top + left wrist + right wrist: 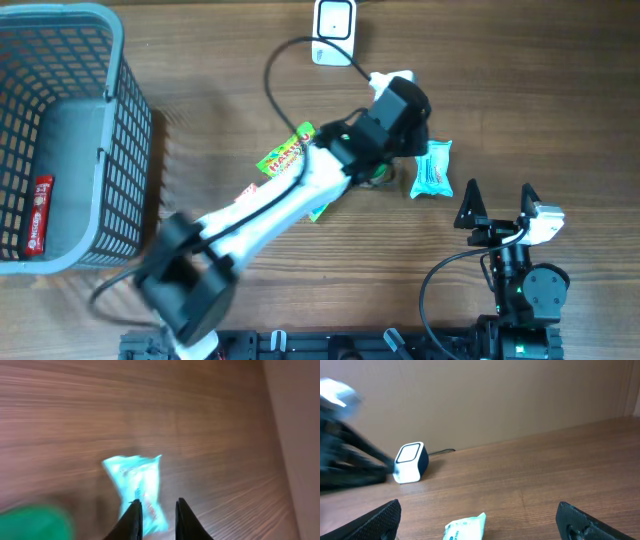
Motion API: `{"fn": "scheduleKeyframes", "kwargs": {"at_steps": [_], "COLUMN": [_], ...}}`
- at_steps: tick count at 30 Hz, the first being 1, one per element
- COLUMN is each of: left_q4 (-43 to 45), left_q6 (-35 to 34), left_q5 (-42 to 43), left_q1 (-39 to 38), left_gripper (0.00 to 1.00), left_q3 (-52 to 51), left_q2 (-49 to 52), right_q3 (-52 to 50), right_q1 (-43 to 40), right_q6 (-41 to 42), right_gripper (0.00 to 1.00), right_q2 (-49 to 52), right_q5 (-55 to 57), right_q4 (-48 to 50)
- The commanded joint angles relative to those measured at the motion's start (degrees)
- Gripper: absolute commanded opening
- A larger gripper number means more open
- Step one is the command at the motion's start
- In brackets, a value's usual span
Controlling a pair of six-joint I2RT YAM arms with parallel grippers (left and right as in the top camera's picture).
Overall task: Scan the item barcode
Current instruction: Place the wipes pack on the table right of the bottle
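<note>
A turquoise packet (433,168) lies flat on the wooden table, right of centre. The white barcode scanner (334,20) stands at the far edge, also seen as the scanner (410,462) by the wall. My left arm reaches across the table, its wrist (400,110) over the packet's left side. In the left wrist view my left gripper (157,510) hangs well above the packet (137,482), jaws a narrow gap apart with nothing between them. My right gripper (498,195) stands wide open near the front right, with the packet (466,529) lying on the table ahead of it.
A green candy pack (288,155) lies left of the arm, partly under it. A grey mesh basket (110,150) with a red item (38,212) inside fills the left side. The left arm's black cable (275,75) loops above the table.
</note>
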Motion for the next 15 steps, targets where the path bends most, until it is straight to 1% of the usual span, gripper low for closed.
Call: {"fn": "scheduleKeyframes", "kwargs": {"at_steps": [1,2,3,4,7,8,10,11,12,13,14,15], "left_q4": [-8.7,-12.1,-14.5,-17.1,-20.3,-20.8,-21.8,-22.4,-23.3,-24.5,-26.5,-27.8], "left_q6": [3.7,5.1,5.2,5.2,5.2,5.2,6.4,6.3,6.3,6.0,4.4,3.2], "left_q5": [-9.4,-12.3,-15.9,-20.3,-29.2,-30.7,-31.2,-31.2,-31.2,-31.2,-31.2,-31.1], "left_q1": [0.0,0.2,0.2,0.6,3.6,6.1,13.9,17.4,21.5,26.8,34.1,38.6], "left_gripper": [0.14,0.17,0.21,0.31,0.47,0.59,0.78,0.83,0.98,1.0,1.0,1.0], "left_q3": [1.1,1.1,1.1,1.1,1.1,1.1,1.1,1.1,1.1,1.1,1.1,1.1], "left_q2": [-9.2,-12.1,-14.3,-17.4,-25.8,-29.2,-35.9,-38.0,-40.1,-42.3,-44.5,-45.6], "right_q3": [-0.1,-0.1,-0.1,-0.1,-0.1,-0.1,-0.1,-0.1,-0.1,-0.1,-0.1,-0.1], "right_q1": [0.2,0.2,0.2,0.2,0.2,0.2,0.2,0.2,0.2,0.2,0.2,0.2], "right_q6": [-0.6,-0.6,-0.6,-0.6,-0.6,-0.6,-0.7,-0.6,-0.6,-0.6,-0.6,-0.6], "right_gripper": [1.0,1.0,1.0,1.0,0.99,1.0,1.0,1.0,1.0,1.0,1.0,1.0], "right_q2": [-0.1,-0.1,-0.1,-0.1,-0.1,-0.1,-0.1,-0.1,-0.1,-0.1,-0.1,-0.1], "right_q5": [0.5,0.5,0.5,0.5,0.5,0.5,0.5,0.5,0.5,0.5,0.5,0.5], "right_q4": [0.1,0.1,0.1,0.1,0.1,0.1,0.1,0.1,0.1,0.1,0.1,0.1]}}
